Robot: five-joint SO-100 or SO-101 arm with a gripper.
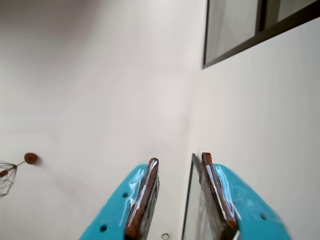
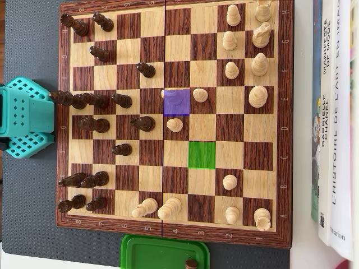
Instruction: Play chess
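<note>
A wooden chessboard [image 2: 174, 120] fills the dark table [image 2: 28, 190] in the overhead view, dark pieces [image 2: 143, 123] crowding its left half, pale pieces [image 2: 257, 96] its right. One square glows purple [image 2: 179, 103], another green [image 2: 201, 155]. Books [image 2: 336, 123] lie at right; a green lid [image 2: 162, 252] sits below. In the wrist view, the teal claw [image 1: 180, 160] points up at the ceiling, narrowly parted, holding nothing.

It looks like a home room. The wrist view shows a plain white ceiling, a wall and a dark-framed window [image 1: 240, 30]. The overhead view shows a wooden chessboard [image 2: 168, 230] on a grey mat [image 2: 28, 196], with French art books [image 2: 336, 123] stacked just beside it and a green plastic tub [image 2: 151, 252].
</note>
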